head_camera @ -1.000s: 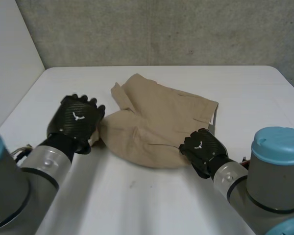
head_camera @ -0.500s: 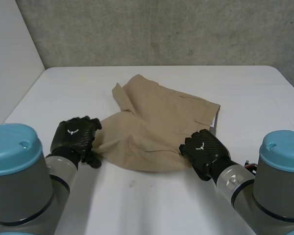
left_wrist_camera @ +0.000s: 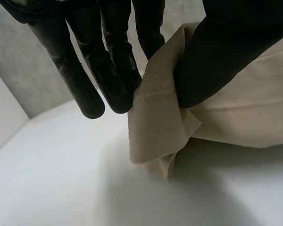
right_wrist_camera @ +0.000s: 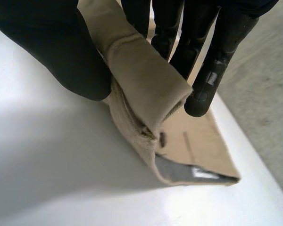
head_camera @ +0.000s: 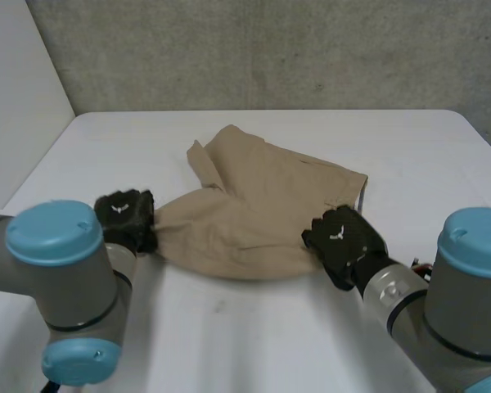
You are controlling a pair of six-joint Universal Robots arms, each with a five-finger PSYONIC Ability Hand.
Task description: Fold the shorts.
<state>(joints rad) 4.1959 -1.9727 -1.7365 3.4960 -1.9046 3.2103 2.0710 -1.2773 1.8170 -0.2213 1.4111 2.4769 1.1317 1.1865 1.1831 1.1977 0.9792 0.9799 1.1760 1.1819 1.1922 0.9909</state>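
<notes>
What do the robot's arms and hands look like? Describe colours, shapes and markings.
The left arm and right arm are thick grey cylinders with round light-blue caps. The left hand and right hand are black, each bearing a small white bird-like mark.

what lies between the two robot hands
The shorts span from the left robot hand to the right robot hand, each pinching an edge; head view.
</notes>
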